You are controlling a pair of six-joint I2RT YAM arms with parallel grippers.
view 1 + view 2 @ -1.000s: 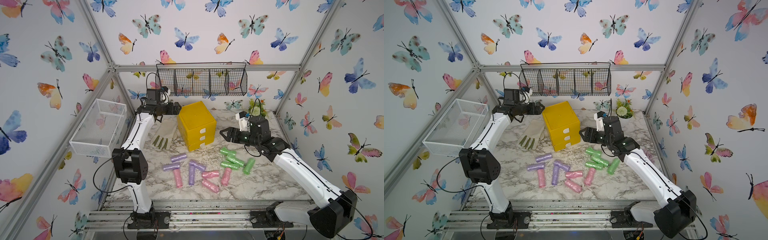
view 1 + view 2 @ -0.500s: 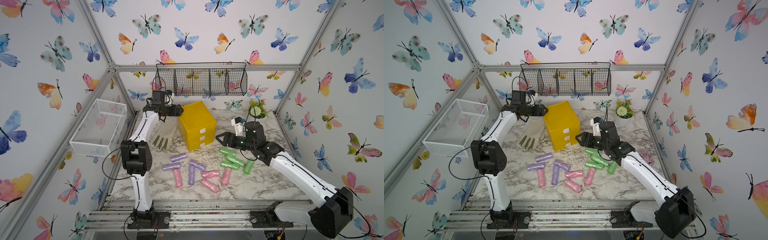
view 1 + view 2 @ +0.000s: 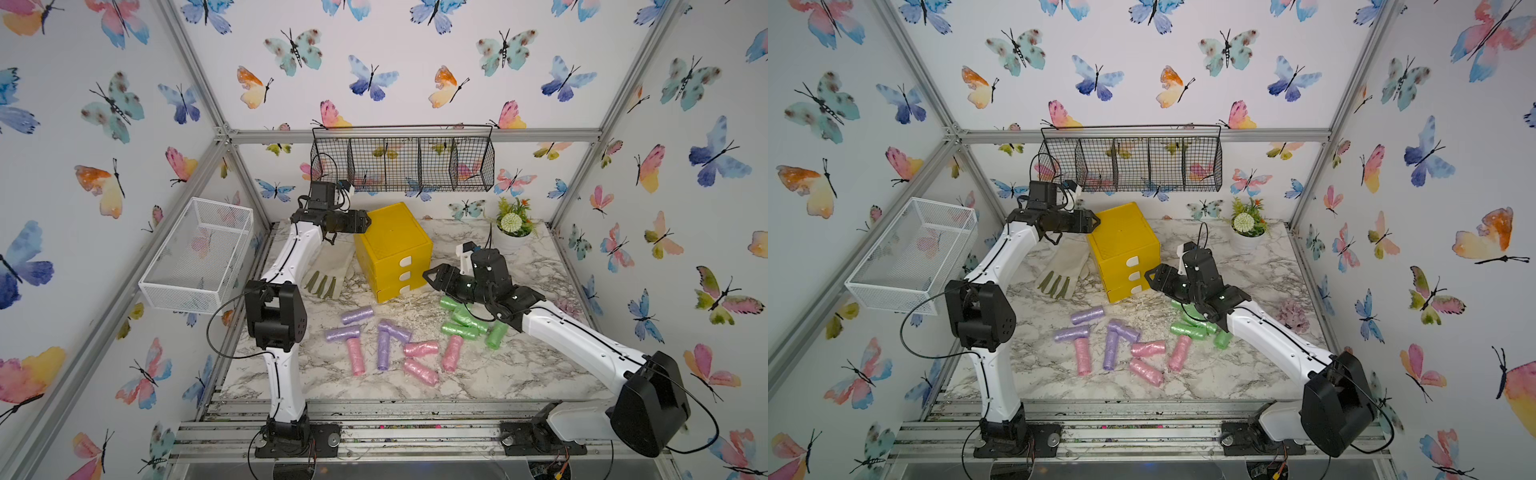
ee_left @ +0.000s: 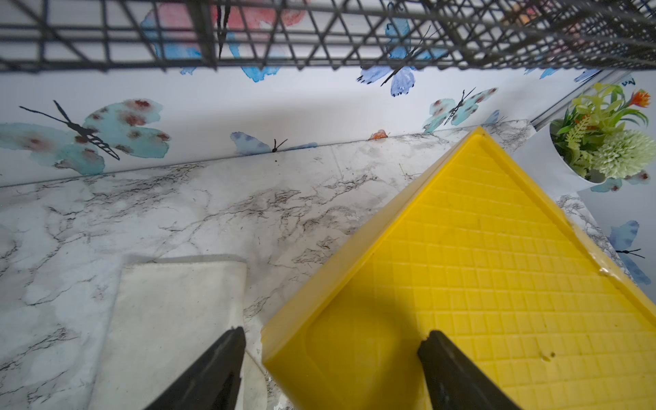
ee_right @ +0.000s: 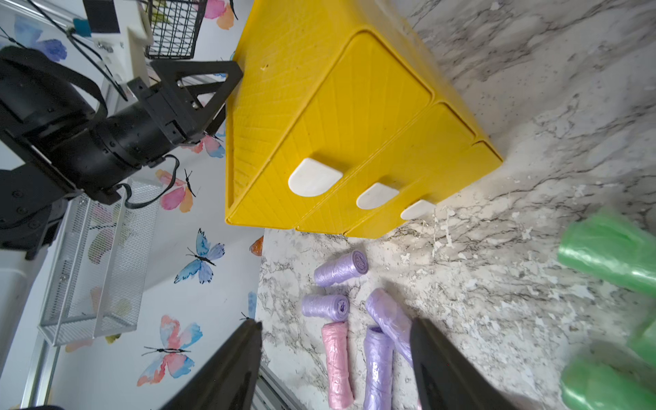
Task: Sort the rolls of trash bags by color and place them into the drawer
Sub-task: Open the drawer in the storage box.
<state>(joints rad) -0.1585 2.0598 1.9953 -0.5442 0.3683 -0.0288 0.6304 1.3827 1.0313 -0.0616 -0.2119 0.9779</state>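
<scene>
The yellow drawer unit [image 3: 395, 245] [image 3: 1121, 245] stands at the back of the marble table, its three white-handled drawers [image 5: 314, 177] shut. In front of it lie the rolls of trash bags: purple ones [image 3: 356, 315] on the left, pink ones [image 3: 420, 348] in the middle, green ones [image 3: 459, 330] on the right. My left gripper [image 3: 365, 220] [image 4: 333, 337] is open and straddles the unit's top back-left corner [image 4: 284, 337]. Also open and empty, my right gripper [image 3: 428, 276] [image 5: 335, 326] hovers just right of the drawer fronts, above the green rolls [image 5: 610, 255].
A cream glove with green fingers [image 3: 328, 274] lies left of the unit, under my left arm. A white mesh basket [image 3: 199, 253] hangs on the left wall and a black wire basket [image 3: 403, 158] on the back wall. A potted plant [image 3: 513, 226] stands at the back right.
My left gripper has moved right to the drawer unit's top corner and its jaws have narrowed a little. My right gripper has moved slightly left and lower, towards the drawer fronts.
</scene>
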